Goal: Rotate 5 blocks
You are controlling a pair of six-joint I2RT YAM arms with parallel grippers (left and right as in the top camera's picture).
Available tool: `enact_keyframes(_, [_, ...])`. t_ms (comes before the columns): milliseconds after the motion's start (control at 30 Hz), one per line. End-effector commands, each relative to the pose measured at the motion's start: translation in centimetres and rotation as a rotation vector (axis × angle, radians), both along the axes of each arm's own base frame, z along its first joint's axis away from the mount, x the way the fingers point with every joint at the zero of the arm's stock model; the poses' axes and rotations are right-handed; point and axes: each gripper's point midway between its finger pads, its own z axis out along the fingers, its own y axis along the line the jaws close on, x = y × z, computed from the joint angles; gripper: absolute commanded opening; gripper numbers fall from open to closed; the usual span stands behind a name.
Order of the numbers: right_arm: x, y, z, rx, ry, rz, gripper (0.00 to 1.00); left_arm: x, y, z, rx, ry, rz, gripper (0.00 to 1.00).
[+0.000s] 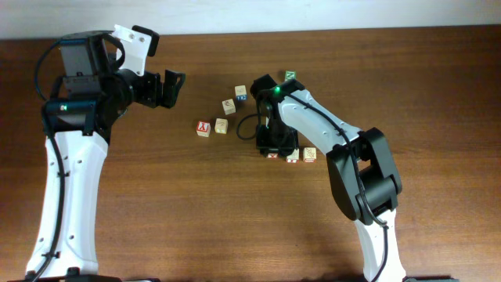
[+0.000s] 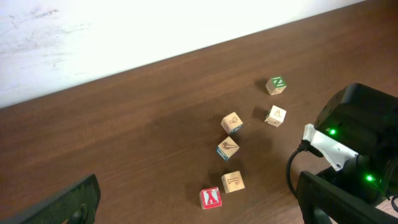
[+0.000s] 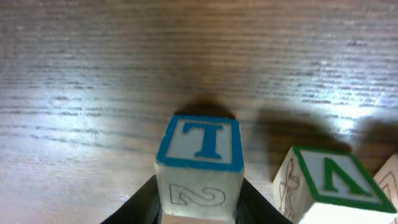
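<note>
Brown wood worktop (image 1: 156, 204) carries small alphabet blocks in a loose scatter. The right jaws are partly closed on the T block (image 3: 200, 163), which has a blue T on one face and a 2 on the face below. A dark finger (image 3: 142, 202) sits against each of its sides. I cannot tell whether it is lifted clear of the worktop. Just right of it in the wrist view stands a green-lettered block (image 3: 323, 183), close but apart.

From overhead the right arm (image 1: 313, 117) covers the grip. A red-marked block (image 1: 272, 155) peeks out at its near edge, with two more (image 1: 292, 157) (image 1: 310, 154) in a row to its right. The green Z block (image 1: 290, 75) lies far of the arm. Left of the arm lie the blue-marked cube (image 1: 241, 92), a plain-looking block (image 1: 228, 106), another (image 1: 221, 125) and the red Y cube (image 1: 203, 128).

The left jaws stand wide open and hold nothing, well left of the blocks.
</note>
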Motion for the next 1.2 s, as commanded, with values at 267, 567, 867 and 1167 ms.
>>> enact_keyframes(267, [1.4,-0.1,2.7,0.074,-0.033,0.013,0.45,0.3,0.1,0.6,-0.01,-0.011,-0.001,0.99])
enact_keyframes(567, [10.4,-3.5,8.0,0.111,-0.32,-0.003,0.54,0.3,0.1,0.6,-0.01,-0.011,-0.001,0.99])
enact_keyframes(867, [16.3,-1.3,5.6,0.184,-0.466,-0.236,0.55,0.3,0.1,0.6,-0.01,-0.011,-0.001,0.99])
enact_keyframes(1167, [17.0,-1.5,1.5,0.06,-0.481,-0.405,0.65,0.3,0.1,0.6,-0.01,-0.011,-0.001,0.99])
